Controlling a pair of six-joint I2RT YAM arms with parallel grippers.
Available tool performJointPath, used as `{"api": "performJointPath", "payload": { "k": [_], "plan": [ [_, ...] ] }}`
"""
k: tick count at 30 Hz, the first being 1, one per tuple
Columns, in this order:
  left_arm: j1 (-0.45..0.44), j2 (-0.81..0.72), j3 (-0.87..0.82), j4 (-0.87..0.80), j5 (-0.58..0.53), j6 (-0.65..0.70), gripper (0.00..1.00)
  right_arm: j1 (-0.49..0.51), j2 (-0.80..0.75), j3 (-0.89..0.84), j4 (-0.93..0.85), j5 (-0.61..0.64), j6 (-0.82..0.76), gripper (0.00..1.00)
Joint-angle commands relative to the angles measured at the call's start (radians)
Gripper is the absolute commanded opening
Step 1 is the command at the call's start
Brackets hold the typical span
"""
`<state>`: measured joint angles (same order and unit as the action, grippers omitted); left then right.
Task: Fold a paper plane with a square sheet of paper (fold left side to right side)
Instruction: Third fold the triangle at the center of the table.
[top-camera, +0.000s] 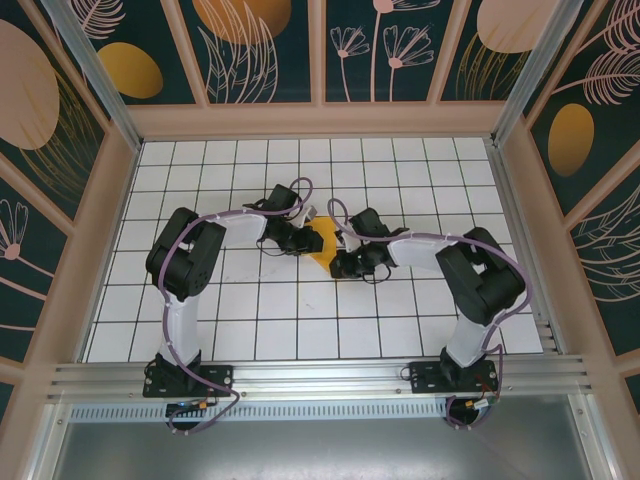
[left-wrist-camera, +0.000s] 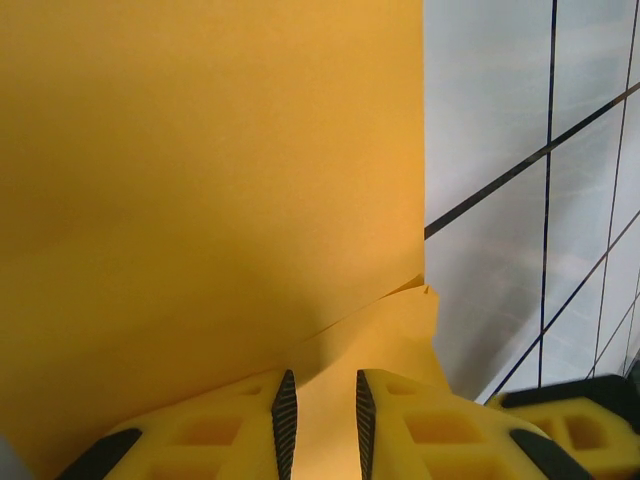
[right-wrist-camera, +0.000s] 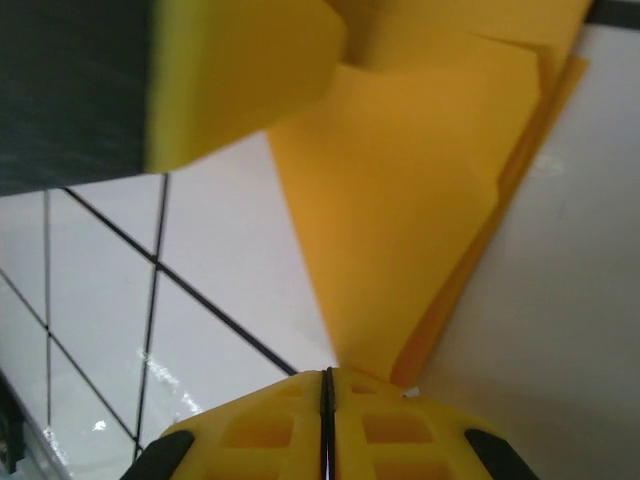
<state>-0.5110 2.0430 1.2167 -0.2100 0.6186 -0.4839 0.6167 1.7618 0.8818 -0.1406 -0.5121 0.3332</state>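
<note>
Mid-fold step. The thin orange-yellow paper sheet (top-camera: 322, 247), already in layers, sits at the centre of the white gridded counter (top-camera: 200, 330), between the two arms.

The right end effector (right-wrist-camera: 326, 420) is closed flush. The narrow end of the sheet runs into its tips and looks pinched.

The left end effector (left-wrist-camera: 322, 415) has a narrow gap, pads apart, with a lower paper layer lying in the gap. That gap looks too wide to clamp thin paper.

Judgement: a flap is going left to right. The next move needs the edges lined up, then the crease pressed flat with the right as anchor.

- **Top view:** gives arm layout and sheet position, but no layers.
- **Left wrist:** shows a raised flap at upper left and an offset corner at centre right.
- **Right wrist:** shows stacked edges fanned at upper right.
</note>
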Motion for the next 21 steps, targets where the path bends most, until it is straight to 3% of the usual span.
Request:
{"api": "performJointPath", "payload": {
  "k": [1, 12, 21],
  "plan": [
    [-0.003, 0.054, -0.023, -0.039, -0.133, 0.011, 0.28, -0.006, 0.019, 0.009, -0.026, 0.051, 0.022, 0.10],
    [-0.003, -0.039, -0.033, -0.012, -0.099, -0.022, 0.37, -0.023, 0.034, -0.088, -0.047, 0.099, 0.073, 0.05],
    [-0.039, -0.202, -0.136, 0.044, -0.056, -0.112, 0.32, -0.023, 0.063, -0.089, -0.039, 0.110, 0.072, 0.01]
  ]
}}
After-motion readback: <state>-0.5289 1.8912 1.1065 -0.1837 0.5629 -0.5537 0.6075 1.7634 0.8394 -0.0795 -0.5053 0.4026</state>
